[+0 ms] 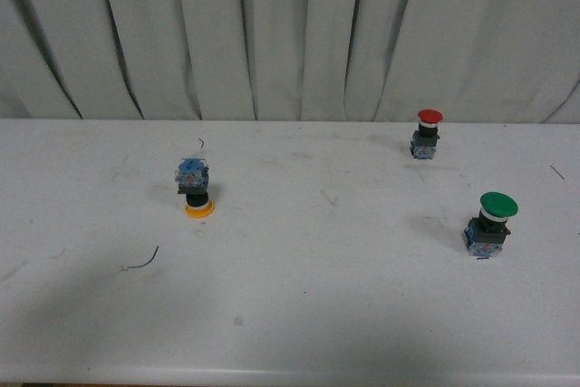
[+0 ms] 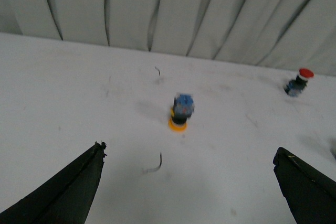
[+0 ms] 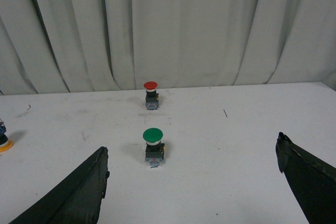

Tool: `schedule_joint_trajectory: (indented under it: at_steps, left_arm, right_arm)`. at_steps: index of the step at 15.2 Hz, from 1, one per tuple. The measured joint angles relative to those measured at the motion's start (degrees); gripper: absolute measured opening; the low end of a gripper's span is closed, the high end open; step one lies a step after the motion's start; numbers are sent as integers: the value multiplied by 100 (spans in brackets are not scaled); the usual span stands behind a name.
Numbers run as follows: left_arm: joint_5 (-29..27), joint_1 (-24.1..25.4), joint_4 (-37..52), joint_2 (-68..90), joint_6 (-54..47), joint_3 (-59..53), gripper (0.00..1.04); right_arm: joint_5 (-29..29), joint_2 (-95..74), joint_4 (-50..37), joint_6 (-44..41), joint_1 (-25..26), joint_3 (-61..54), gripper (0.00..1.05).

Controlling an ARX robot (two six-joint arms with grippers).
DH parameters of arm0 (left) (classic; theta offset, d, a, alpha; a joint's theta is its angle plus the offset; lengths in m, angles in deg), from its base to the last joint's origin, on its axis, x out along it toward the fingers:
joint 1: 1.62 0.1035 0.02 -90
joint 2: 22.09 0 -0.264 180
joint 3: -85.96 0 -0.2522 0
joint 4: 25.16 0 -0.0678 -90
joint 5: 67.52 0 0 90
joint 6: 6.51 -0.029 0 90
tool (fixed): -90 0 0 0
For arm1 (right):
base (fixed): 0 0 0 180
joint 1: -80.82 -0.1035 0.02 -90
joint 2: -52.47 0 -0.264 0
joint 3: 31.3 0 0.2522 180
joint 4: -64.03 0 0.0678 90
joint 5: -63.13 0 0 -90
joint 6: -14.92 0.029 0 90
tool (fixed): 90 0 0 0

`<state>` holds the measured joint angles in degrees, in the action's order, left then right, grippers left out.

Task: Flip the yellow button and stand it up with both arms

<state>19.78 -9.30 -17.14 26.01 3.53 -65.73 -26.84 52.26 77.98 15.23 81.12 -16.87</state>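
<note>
Front view: the yellow button (image 1: 196,189) sits left of centre on the white table (image 1: 299,314), upside down. Its cap is flat on the surface and its blue block is on top, so it needs flipping. The red button (image 1: 427,133), upper right, and the green button (image 1: 490,224), right of centre, stand cap-up. Neither arm shows here.

Left wrist view: the left gripper (image 2: 189,149) has its fingers spread wide, empty. The yellow button (image 2: 181,113) lies ahead between them, well apart, probably lined up for an approach.

Right wrist view: the right gripper (image 3: 192,145) is also spread and empty, facing the green button (image 3: 153,147). The yellow cap (image 3: 4,142) is just visible at the frame edge.

No brand, label or writing is legible in any view.
</note>
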Motion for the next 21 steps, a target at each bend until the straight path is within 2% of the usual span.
schedule_joint_trajectory:
  at_steps: [1,3,6,9,11,15,21]
  left_arm:
    - [-295,-190,741,1226,-2,601,98]
    - [-614,-411,951,3121,11,1755,98]
    - [-841,-750,72,5405,129,3526,98]
    - [-833,-901,-754,6269,308,4826,98]
    - [-721,-807,-1427,6806,468,5613,98]
    - [-553,-638,-1711,7372,592,6190,98]
    - [-260,-444,-1416,7652,111,6301,98]
  right_arm:
    - [0,0,0,0,0,0,98]
    - [0,0,0,0,0,0,98]
    - [0,0,2,0,0,0,98]
    - [-2,0,0,0,0,0,98]
    - [0,0,2,0,0,0,98]
    - [0,0,0,0,0,0,98]
    - [0,0,0,0,0,0,98]
